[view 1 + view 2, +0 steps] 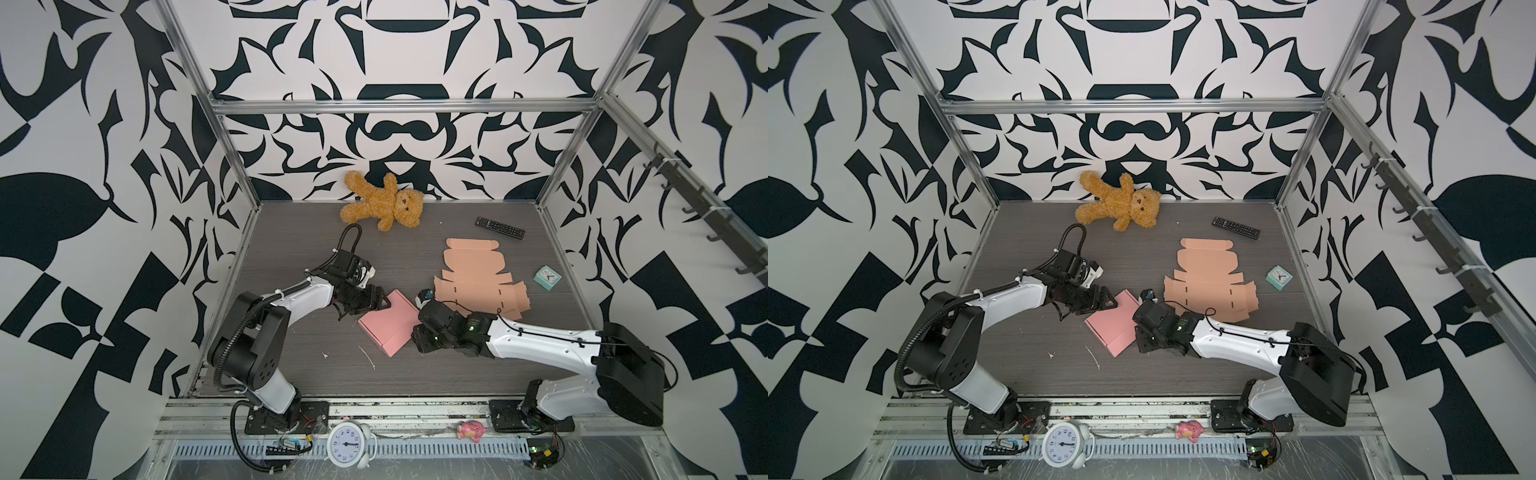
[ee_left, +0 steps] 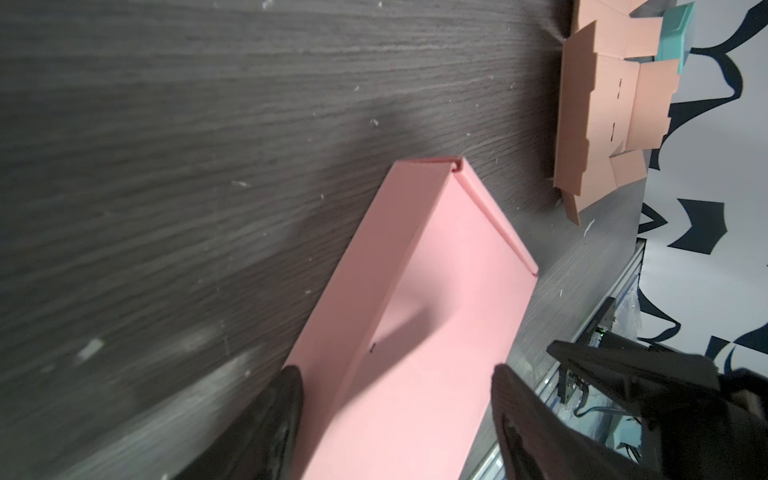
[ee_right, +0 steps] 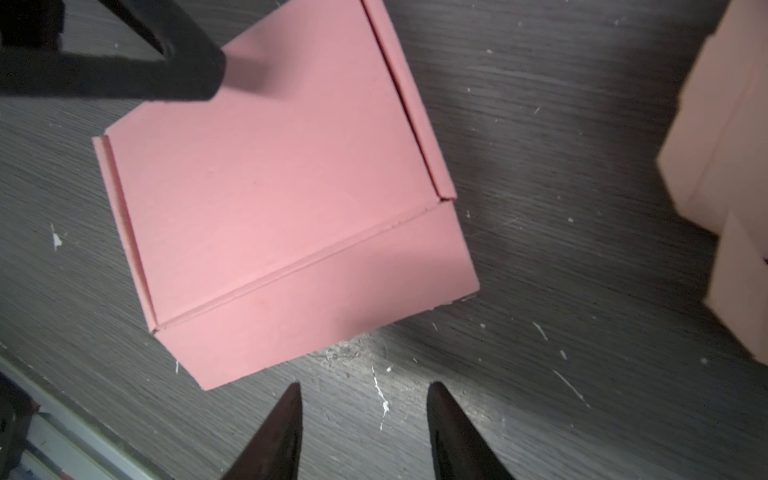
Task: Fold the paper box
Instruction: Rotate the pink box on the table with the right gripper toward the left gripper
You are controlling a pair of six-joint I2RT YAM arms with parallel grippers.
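Pink paper box (image 1: 388, 328) – left gripper (image 2: 397, 376), jaws apart, over one corner; right gripper (image 3: 361, 390), jaws apart and empty, just beside its edge.

Hour numerals, 1 to 12, are being displayed on the white alarm clock (image 1: 348, 446) face in both top views; remote (image 1: 500, 227) key labels are being rendered too small.

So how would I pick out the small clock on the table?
Find the dark wooden table; near its right edge, just right of the flat peach cardboard cutout, sits the teal clock. It is small and square, unlike the round white alarm clock on the front rail.
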